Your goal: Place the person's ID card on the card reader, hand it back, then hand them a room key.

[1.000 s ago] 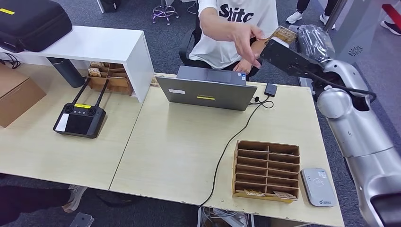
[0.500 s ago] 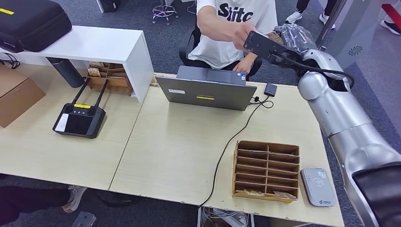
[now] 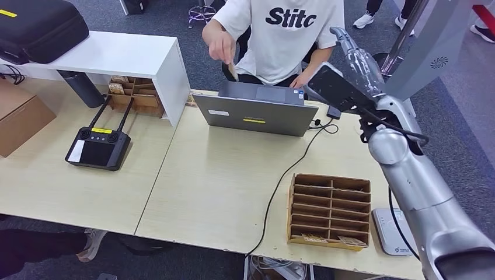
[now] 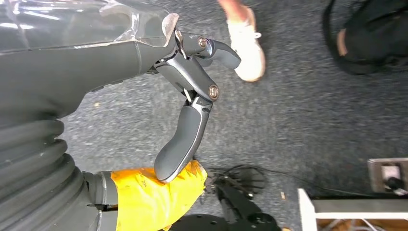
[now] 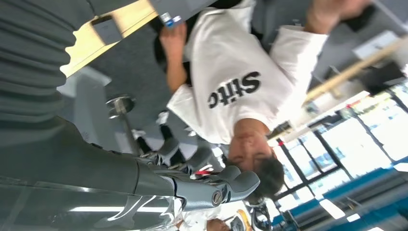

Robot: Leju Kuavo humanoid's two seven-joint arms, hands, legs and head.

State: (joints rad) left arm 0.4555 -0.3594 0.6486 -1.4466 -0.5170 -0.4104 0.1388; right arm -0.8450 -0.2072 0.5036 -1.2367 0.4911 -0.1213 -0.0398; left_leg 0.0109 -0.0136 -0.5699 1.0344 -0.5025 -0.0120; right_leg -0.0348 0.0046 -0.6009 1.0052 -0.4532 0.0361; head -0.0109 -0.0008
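**What sits around me on the table**

Straight ahead of me, at the far edge of the light wooden table (image 3: 222, 175), a grey laptop (image 3: 257, 114) stands open with its back to me. A black cable (image 3: 286, 172) runs from a small black adapter (image 3: 334, 110) beside the laptop down across the table and over the near edge. To my left lies a black remote controller (image 3: 97, 147) with two antennas raised. Behind it stands a white shelf (image 3: 125, 58), with a black case (image 3: 38, 26) on top and a small cardboard organiser (image 3: 135, 95) tucked underneath. A brown cardboard box (image 3: 20, 116) sits at the far left. Grey carpet (image 3: 467, 99) covers the floor.
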